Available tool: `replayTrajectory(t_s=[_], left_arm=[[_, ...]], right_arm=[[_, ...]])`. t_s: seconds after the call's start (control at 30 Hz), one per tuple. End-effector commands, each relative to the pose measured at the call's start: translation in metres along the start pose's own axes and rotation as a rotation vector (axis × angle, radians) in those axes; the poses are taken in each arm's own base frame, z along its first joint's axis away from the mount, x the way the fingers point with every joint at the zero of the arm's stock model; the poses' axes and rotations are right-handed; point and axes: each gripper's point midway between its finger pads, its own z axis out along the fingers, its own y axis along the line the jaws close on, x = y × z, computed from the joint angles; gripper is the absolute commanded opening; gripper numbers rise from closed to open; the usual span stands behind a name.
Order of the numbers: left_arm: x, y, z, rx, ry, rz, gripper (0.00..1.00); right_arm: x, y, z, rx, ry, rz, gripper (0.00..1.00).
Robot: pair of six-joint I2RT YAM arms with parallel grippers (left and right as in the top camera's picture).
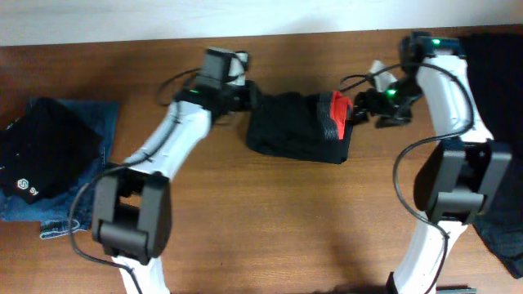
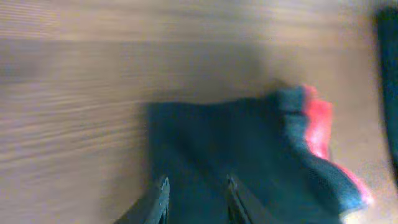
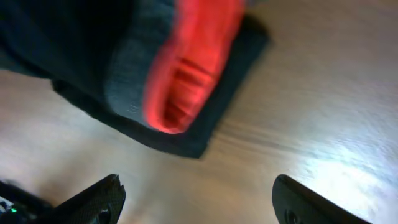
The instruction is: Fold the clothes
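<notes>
Off on the left of the table [image 1: 270,212], a black garment [image 1: 41,151] is lying on blue jeans [image 1: 96,121], and more dark cloth [image 1: 502,57] is sitting at the right edge, all well clear. The black trousers [image 1: 290,126] are lying folded mid-table, with the red waistband [image 1: 337,114] facing the right arm. The left gripper [image 2: 197,180] is hovering over their left edge, fingers slightly parted, gripping nothing I can see. The right gripper [image 3: 198,183] is hovering just beside the waistband, spread wide and empty.

Matt cloth trousers [image 1: 292,129], smooth wooden table [image 1: 286,224]
</notes>
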Motion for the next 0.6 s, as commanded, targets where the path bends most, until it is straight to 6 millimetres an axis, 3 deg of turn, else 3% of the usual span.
replayTrajectory(t_s=[0.0,0.17,0.43,0.5,0.57], left_arm=[[-0.002,0.038,-0.009,-0.069,0.018,-0.068,0.29],[0.000,0.062,-0.017,-0.106,0.041,-0.116,0.29],[0.000,0.064,-0.017,-0.110,0.040,-0.091,0.29],[0.000,0.064,-0.017,-0.110,0.040,-0.091,0.29],[0.000,0.064,-0.017,-0.110,0.041,-0.091,0.29]], right_arm=[[-0.012,0.024,0.015,-0.013,-0.015,-0.106,0.81],[-0.017,0.034,0.048,-0.019,0.023,-0.110,0.80],[-0.012,0.047,0.076,-0.024,0.090,-0.129,0.79],[-0.011,0.050,0.079,-0.025,0.099,-0.137,0.69],[-0.011,0.052,0.080,-0.025,0.101,-0.142,0.42]])
